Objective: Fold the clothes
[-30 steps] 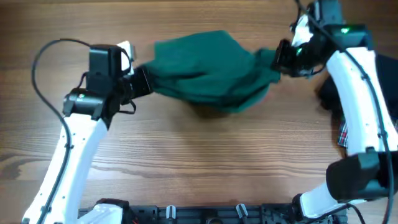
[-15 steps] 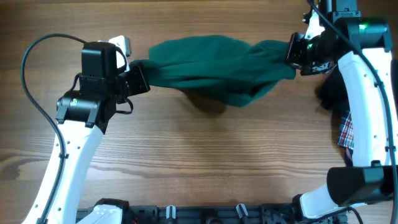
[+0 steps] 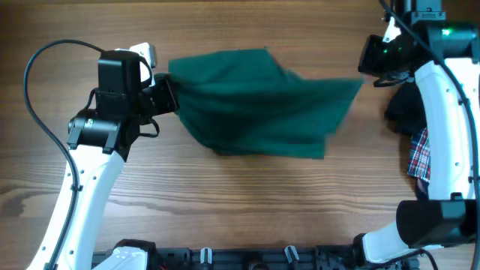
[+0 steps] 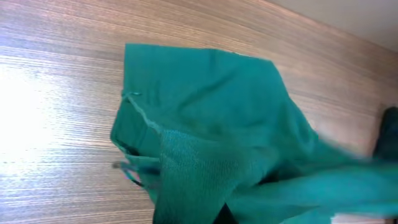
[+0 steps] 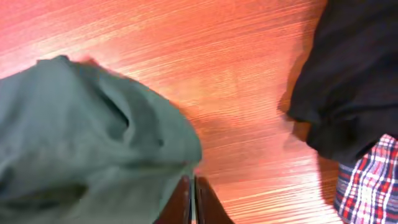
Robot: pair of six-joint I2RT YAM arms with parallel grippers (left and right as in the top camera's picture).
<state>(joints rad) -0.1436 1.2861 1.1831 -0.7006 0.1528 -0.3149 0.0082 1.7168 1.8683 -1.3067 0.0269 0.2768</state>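
Observation:
The clothes (image 3: pixel 262 101) are one plain dark green garment, spread wide between my two arms over the far half of the table. My left gripper (image 3: pixel 171 94) is shut on its left edge. In the left wrist view the green fabric (image 4: pixel 211 124) drapes over the jaws and hides the fingers. My right gripper (image 3: pixel 366 71) is empty, just beyond the garment's right corner. In the right wrist view its jaws (image 5: pixel 193 190) are pressed shut, with the edge of the green cloth (image 5: pixel 81 137) loose to their left.
A black garment (image 3: pixel 401 112) lies at the table's right edge under my right arm, with a red-white-blue plaid cloth (image 3: pixel 420 157) just in front of it. Both show in the right wrist view, the black garment (image 5: pixel 354 81) above the plaid cloth (image 5: pixel 367 180). Bare wooden table (image 3: pixel 247 202) lies in front.
The two grippers have drawn apart, the right one moving right and farther back. The green garment has gone from a bunched mound to a wide, flatter sheet.

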